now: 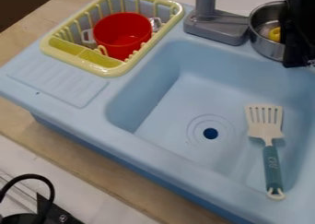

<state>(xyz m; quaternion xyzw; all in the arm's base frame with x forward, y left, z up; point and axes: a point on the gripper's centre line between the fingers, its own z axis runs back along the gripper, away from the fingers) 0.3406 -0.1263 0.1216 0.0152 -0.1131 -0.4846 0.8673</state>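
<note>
The black gripper (pixel 300 38) hangs at the upper right edge, over the right side of a metal pot (pixel 265 45) and partly hiding it. A yellow object (pixel 274 34) lies inside the pot, close to the gripper. Below, in the light blue sink (pixel 184 96), rests a spatula (pixel 272 165) with a white slotted head and a teal handle, its handle end toward the viewer. A red cup (pixel 123 35) sits in the yellow dish rack (pixel 111 71) at the upper left.
The grey faucet (pixel 216 27) stands on the sink's back rim, between rack and pot. A blue drain hole (pixel 210 133) marks the basin floor. A black cable (pixel 50 191) curves at the lower left, beside a black metal part (pixel 55 213).
</note>
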